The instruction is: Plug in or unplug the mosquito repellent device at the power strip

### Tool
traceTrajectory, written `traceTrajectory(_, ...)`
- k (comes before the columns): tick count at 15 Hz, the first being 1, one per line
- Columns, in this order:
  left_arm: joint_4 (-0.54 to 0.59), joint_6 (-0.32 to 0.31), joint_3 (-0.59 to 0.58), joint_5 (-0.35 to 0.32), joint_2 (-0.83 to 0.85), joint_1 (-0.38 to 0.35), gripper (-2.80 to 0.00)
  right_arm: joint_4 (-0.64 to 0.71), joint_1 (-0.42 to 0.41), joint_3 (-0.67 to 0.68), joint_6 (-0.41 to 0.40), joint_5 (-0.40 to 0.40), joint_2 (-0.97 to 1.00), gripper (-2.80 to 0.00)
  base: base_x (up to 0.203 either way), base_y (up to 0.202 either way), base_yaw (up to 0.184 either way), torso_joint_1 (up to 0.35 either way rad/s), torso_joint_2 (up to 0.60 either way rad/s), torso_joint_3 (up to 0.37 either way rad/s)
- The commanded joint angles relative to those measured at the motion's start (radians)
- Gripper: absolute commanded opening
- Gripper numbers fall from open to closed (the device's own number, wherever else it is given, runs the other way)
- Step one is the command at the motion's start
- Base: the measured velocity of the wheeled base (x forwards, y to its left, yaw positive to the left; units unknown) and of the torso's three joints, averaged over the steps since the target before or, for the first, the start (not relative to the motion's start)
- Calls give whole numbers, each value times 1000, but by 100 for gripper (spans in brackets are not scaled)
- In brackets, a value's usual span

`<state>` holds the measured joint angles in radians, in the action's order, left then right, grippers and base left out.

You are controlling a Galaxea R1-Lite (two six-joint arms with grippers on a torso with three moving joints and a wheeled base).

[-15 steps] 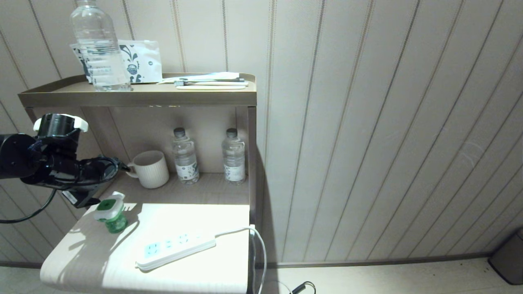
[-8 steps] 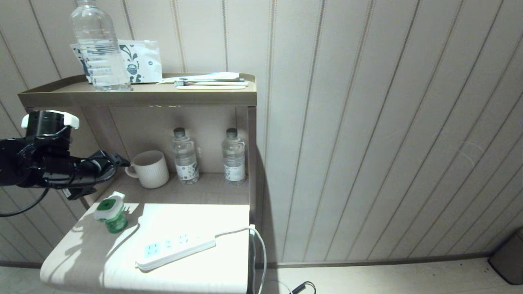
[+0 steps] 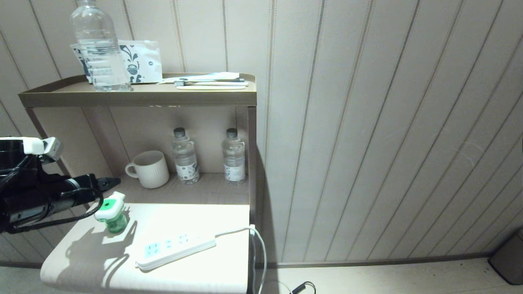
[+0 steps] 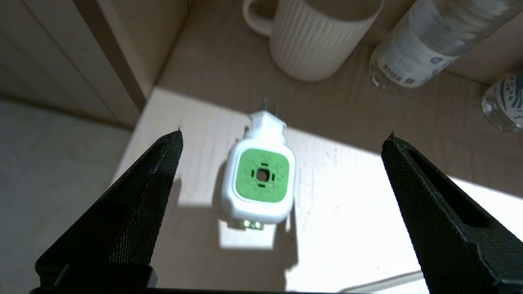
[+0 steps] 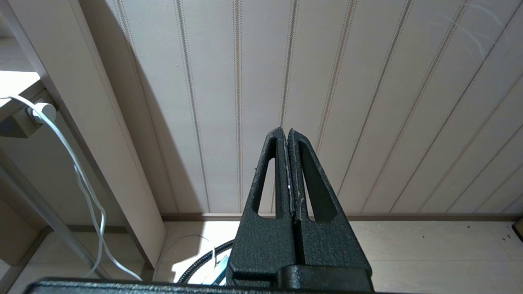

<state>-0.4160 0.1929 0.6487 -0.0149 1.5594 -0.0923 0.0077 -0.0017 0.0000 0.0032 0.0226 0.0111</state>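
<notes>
1. the mosquito repellent device (image 3: 111, 211) stands upright on the near left part of the bench (image 3: 196, 269), in the same spot as a second ago; its shadow now falls wider across the wood in front of it.
2. its green top (image 4: 261, 174) faces up, so its long axis runs vertical, bottle below and head above; the two metal prongs (image 4: 271, 109) stick out level from the head toward the mug (image 3: 149, 168) at the back.
3. the left claw (image 3: 107, 183) has risen a little and drawn back toward the left edge of the head view since the earlier frame. it now hangs just above and behind the device, released, with its fingers (image 4: 122, 228) spread wide on either side and touching nothing.
4. the power strip (image 3: 175, 248) lies flat and slantwise on the bench, apart from the device to its right, unmoved; no plug sits in its sockets, and its white cord (image 3: 253, 241) drops over the right edge.
5. two small water bottles (image 3: 186, 156) stand beside the mug in the recess.
6. the right claw (image 5: 287, 134) is clenched and empty, low beside the stand, facing the panelled wall (image 5: 367, 102).
</notes>
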Motion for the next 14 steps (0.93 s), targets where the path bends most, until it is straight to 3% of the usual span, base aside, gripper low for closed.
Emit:
traceTrajectory(1,-208,-43,-106,4,-39,-4,0,0,0,0,0,-1,0,-280,0,0,0,0,0,0)
traceTrajectory(8,-618,-111,-358,4,42,33,0,0,0,0,0,0,0,-280,0,0,0,0,0,0)
traceTrajectory(14,-828,-98,-408,7,236,26,0,0,0,0,0,0,0,-280,0,0,0,0,0,0)
